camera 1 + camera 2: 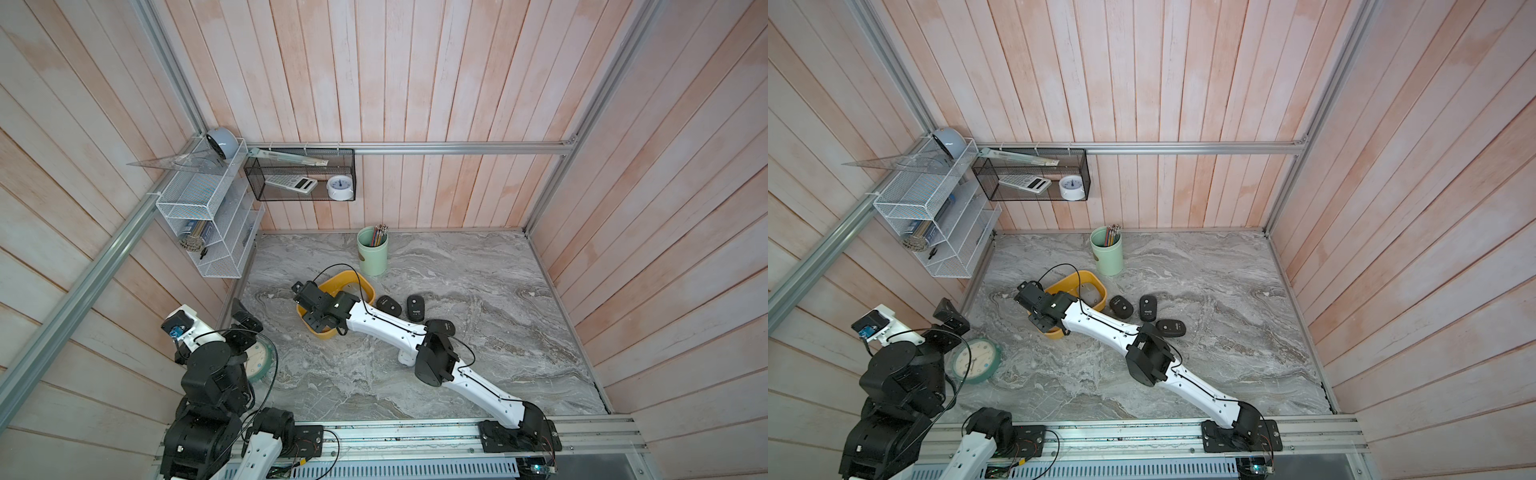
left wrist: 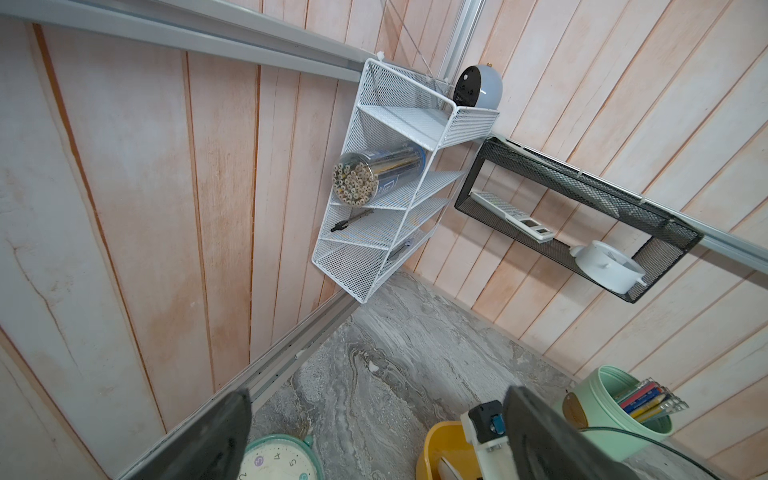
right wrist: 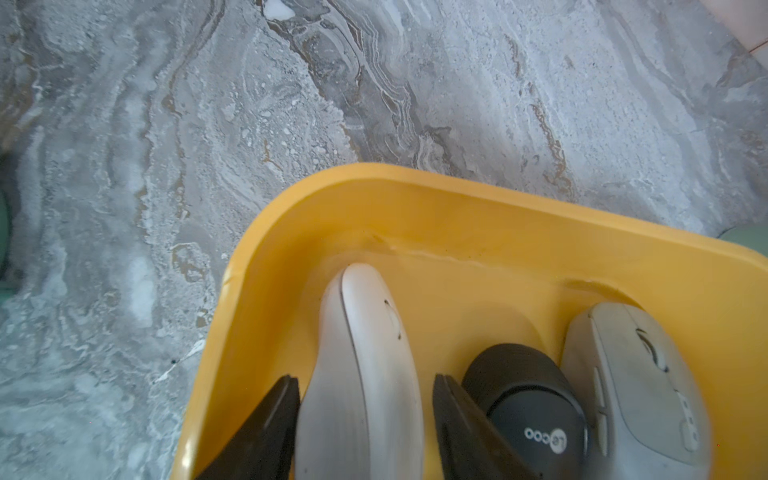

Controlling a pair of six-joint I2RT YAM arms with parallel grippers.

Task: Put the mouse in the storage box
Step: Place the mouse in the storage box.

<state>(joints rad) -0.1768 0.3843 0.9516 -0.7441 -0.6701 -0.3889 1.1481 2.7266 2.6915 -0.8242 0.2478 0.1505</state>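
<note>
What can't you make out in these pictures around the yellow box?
- Right wrist view: whether the right pincer grips the white mouse; contact sits at the frame's edge.
- Same view: black mouse and grey mouse cut off by the frame.
- Both top views: right arm covers most of the storage box.

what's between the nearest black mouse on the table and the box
Nothing on the table shows between that mouse and the box. Only the right arm reaches over the box's near rim, its gripper inside, astride a white mouse.
</note>
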